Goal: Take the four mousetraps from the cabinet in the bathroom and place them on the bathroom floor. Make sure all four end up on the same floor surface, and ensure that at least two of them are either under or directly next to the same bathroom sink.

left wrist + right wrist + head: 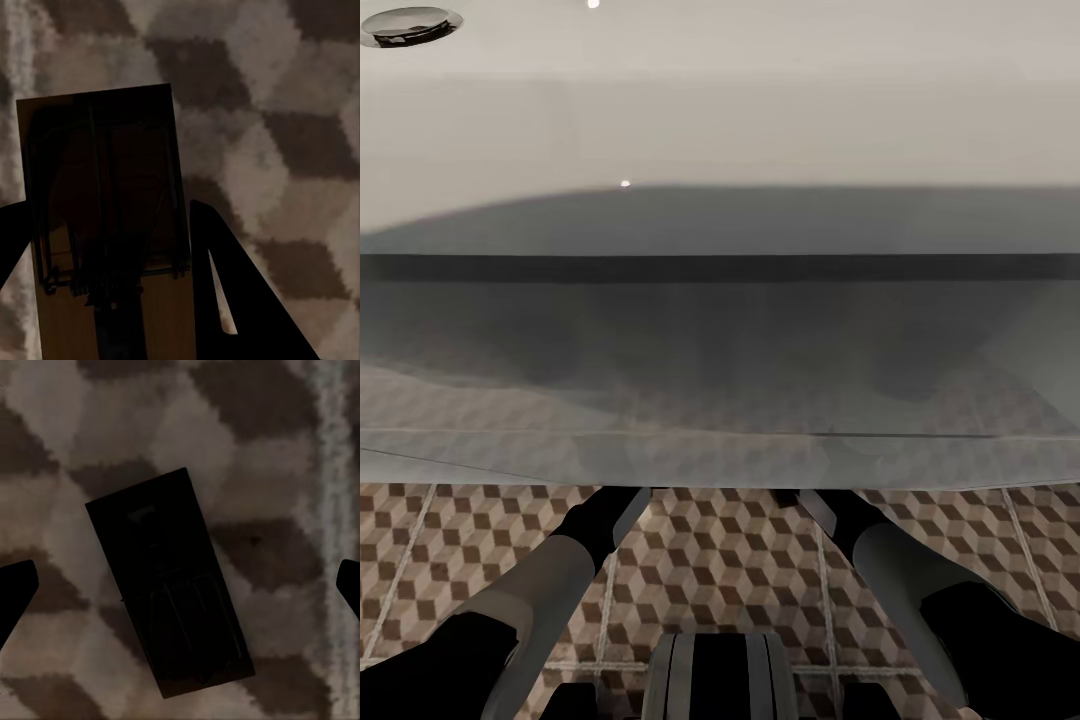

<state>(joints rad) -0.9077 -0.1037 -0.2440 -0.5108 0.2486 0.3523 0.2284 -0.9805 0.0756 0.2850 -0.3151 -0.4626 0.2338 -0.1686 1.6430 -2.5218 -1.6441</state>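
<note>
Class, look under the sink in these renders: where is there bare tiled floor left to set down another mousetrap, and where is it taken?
In the right wrist view, bare floor rings the lying mousetrap; the open right gripper hovers above. In the left wrist view, free tiles lie beside the left gripper, whose fingers flank a mousetrap. The head view shows open floor between the arms, before the sink.

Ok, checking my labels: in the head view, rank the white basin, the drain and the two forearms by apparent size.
1. white basin
2. left forearm and right forearm: about alike, and nearest the camera
3. drain
</note>
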